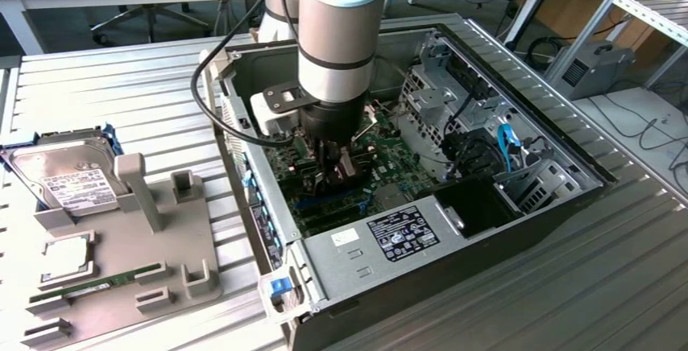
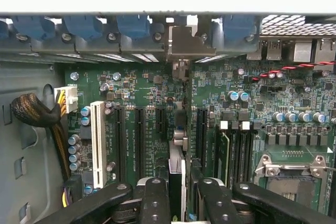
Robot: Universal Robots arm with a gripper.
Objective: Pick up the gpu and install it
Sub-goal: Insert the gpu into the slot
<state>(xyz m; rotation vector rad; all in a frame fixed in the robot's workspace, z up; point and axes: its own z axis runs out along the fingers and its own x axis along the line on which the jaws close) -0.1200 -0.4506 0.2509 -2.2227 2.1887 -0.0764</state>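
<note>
My gripper (image 1: 328, 162) reaches down inside the open computer case (image 1: 516, 206), over the green motherboard (image 2: 147, 85). It is shut on the gpu (image 2: 177, 177), a thin dark card seen edge-on between the two black fingers (image 2: 155, 203). The card stands upright along a row of black expansion slots (image 2: 140, 140). Its silver bracket (image 2: 185, 43) sits at the case's rear wall among the blue slot clips. Whether the card's edge sits fully in a slot I cannot tell. In the exterior view the gpu (image 1: 341, 172) shows as a dark piece under the wrist.
A grey parts tray (image 1: 129, 262) lies on the exterior view's left with a silver hard drive (image 1: 64, 178), a processor (image 1: 64, 258) and a green RAM stick (image 1: 97, 282). Inside the case are a drive cage (image 1: 430, 97), a power supply (image 1: 398, 234), a white slot (image 2: 97, 137) and a sleeved cable bundle (image 2: 34, 111).
</note>
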